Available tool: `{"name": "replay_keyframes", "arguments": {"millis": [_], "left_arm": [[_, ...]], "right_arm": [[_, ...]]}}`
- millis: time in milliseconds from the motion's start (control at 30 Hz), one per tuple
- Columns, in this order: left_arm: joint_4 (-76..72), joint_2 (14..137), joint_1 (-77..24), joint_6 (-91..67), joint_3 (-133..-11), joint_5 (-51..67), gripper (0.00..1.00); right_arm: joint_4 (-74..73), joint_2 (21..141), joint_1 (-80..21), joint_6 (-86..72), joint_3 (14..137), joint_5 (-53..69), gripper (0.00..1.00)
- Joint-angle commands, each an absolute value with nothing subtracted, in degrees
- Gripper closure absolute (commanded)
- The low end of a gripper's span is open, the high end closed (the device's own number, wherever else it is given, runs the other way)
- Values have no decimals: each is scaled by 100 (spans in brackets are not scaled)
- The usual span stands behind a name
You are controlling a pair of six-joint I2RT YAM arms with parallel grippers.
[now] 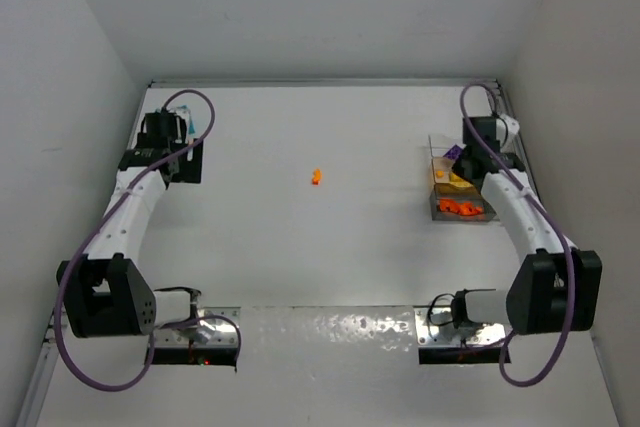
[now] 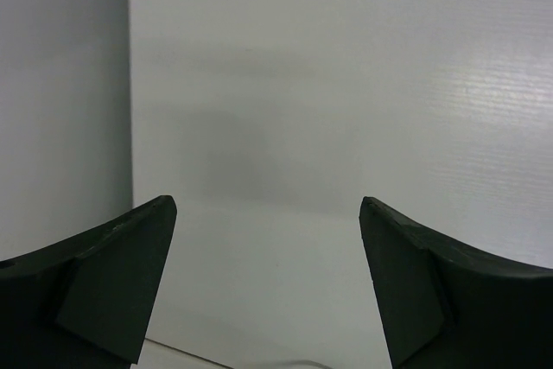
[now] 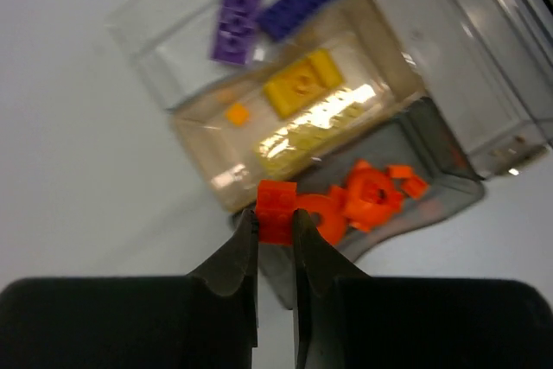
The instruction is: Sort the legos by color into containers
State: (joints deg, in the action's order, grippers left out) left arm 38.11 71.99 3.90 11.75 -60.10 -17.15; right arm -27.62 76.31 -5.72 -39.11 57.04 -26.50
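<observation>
top view: the left gripper (image 1: 165,142) sits at the far left of the table (image 1: 300,267), well apart from everything else. the right gripper (image 1: 462,159) hangs over the bins (image 1: 436,209) at the far right. one stray brick (image 1: 316,177), orange, lies alone mid-table between the two arms.

left wrist: its fingers (image 2: 112,283) stand wide apart with nothing between them. only bare white surface shows ahead.

right wrist: the fingers (image 3: 233,265) are pinched almost together on a small orange held brick (image 3: 276,205), above the near edge of the bins. the orange bin (image 3: 449,196) lies just behind it with other orange pieces (image 3: 371,192) inside. the next bin holds yellow pieces (image 3: 298,84), and the far one purple pieces (image 3: 238,19).

step in hand, as i read it: dropping an orange brick into its bin. the brick looks to be over the bin's wall rather than its middle. so the next move calls for a short reach forward, then opening. the stray brick would be the next pick.
</observation>
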Motion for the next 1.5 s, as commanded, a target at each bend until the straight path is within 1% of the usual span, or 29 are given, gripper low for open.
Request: {"name": "replay_keyframes", "arguments": {"millis": [0,33,67,367,400,433,467,500,567,600,633,733,800,833,867,900,933,967,1000,1033,1067,1100,1133,1167,1200,1233,1267,1300,1467], "left_arm": [[3999,7312,413,1336,-6337,-968,16],[4016,7330,422,1327,-6354,-888,16],[4017,7330,413,1327,-6372,-792,16],[4043,7295,422,1301,-6328,-861,15],[4052,7295,422,1301,-6328,-870,15],[4060,7286,413,1309,-6319,-896,15],[4069,7286,422,1310,-6328,-896,15],[4069,7295,422,1310,-6311,-905,15],[4061,7295,413,1318,-6311,-905,15],[4052,7304,422,1318,-6319,-905,15],[4052,7304,413,1318,-6328,-897,15],[4052,7347,422,1310,-6337,-879,15],[4052,7356,422,1318,-6337,-870,15],[4052,7365,413,1318,-6337,-861,15],[4043,7383,422,1318,-6346,-861,15],[4052,7392,413,1318,-6354,-870,15],[4052,7400,422,1310,-6372,-879,15],[4052,7418,413,1318,-6381,-888,15],[4052,7435,422,1310,-6390,-888,15],[4034,7470,413,1310,-6407,-879,15],[4034,7488,413,1310,-6416,-879,15],[4043,7514,422,1292,-6451,-870,15],[4060,7523,422,1292,-6469,-861,15],[4069,7541,413,1292,-6486,-870,15],[4078,7541,413,1292,-6504,-888,15],[4104,7541,413,1292,-6504,-896,15],[4113,7532,413,1301,-6504,-905,15],[4131,7532,413,1301,-6487,-940,15],[4140,7506,422,1301,-6425,-976,15]], "right_arm": [[-3217,7541,278,-3700,5196,-2093,100],[-3165,7550,690,-3709,5116,-1935,100],[-3016,7559,807,-3683,5046,-1812,100],[-2804,8129,1213,-3507,5106,-1766,100],[-2778,8165,1204,-3455,5124,-1775,98],[-2690,8174,1204,-3437,5107,-1784,91],[-2663,8174,1204,-3437,5106,-1810,86],[-2646,8174,1213,-3428,5115,-1863,74],[-2715,8200,1204,-3410,5194,-1916,59],[-2742,8200,1204,-3384,5220,-1933,54],[-2786,8200,1204,-3349,5247,-1934,45],[-2734,8113,1195,-2963,5361,-1645,38],[-2803,8077,1178,-2778,5519,-1547,39],[-2908,8077,1169,-2734,5607,-1521,47],[-2927,8051,1056,-2507,5764,-1399,58],[-2927,8025,942,-2392,5835,-1337,79],[-2866,7998,749,-2217,5906,-1310,89],[-2804,8007,216,-1789,6063,-1318,97],[-2769,8059,-85,-1593,6169,-1310,97],[-2769,8277,-445,-1426,6457,-1144,92],[-2829,8445,-979,-1293,6643,-969,82],[-3004,8646,-1211,-1301,6862,-758,67],[-3084,8866,-1439,-1370,7082,-582,62],[-3146,9312,-1911,-1623,7536,-563,58],[-3207,9534,-2133,-1765,7750,-676,49],[-3208,9754,-2371,-1906,8126,-816,46],[-3173,9956,-2756,-2160,8260,-913,43],[-3103,10323,-2916,-2301,8375,-1053,41],[-2848,11275,-3734,-3391,9087,-1300,40]]}}
